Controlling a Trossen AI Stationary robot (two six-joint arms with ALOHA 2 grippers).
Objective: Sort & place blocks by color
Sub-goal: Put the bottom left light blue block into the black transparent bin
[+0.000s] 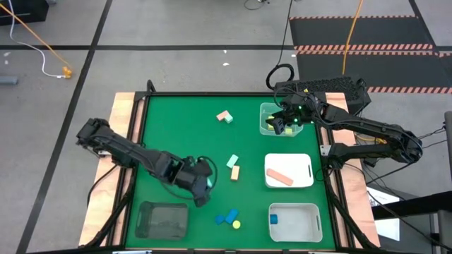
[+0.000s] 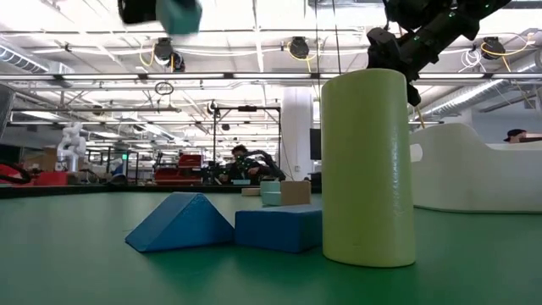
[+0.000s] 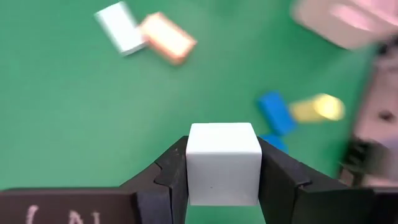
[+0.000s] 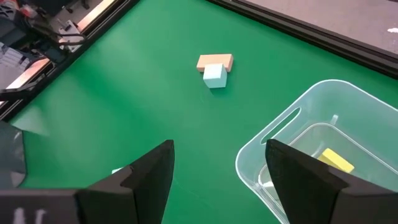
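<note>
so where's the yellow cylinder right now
In the high view the yellow cylinder stands near the table's front edge, beside the two blue blocks, between the dark tray and the white tray.

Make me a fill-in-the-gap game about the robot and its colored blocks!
1. The left end effector is shut on a mint ______ .
2. The white tray in the middle holds a long block colored ______ .
3. The right end effector, open, hovers by the clear tray, which holds a block colored ______ .

Missing words: cube; pink; yellow
</note>
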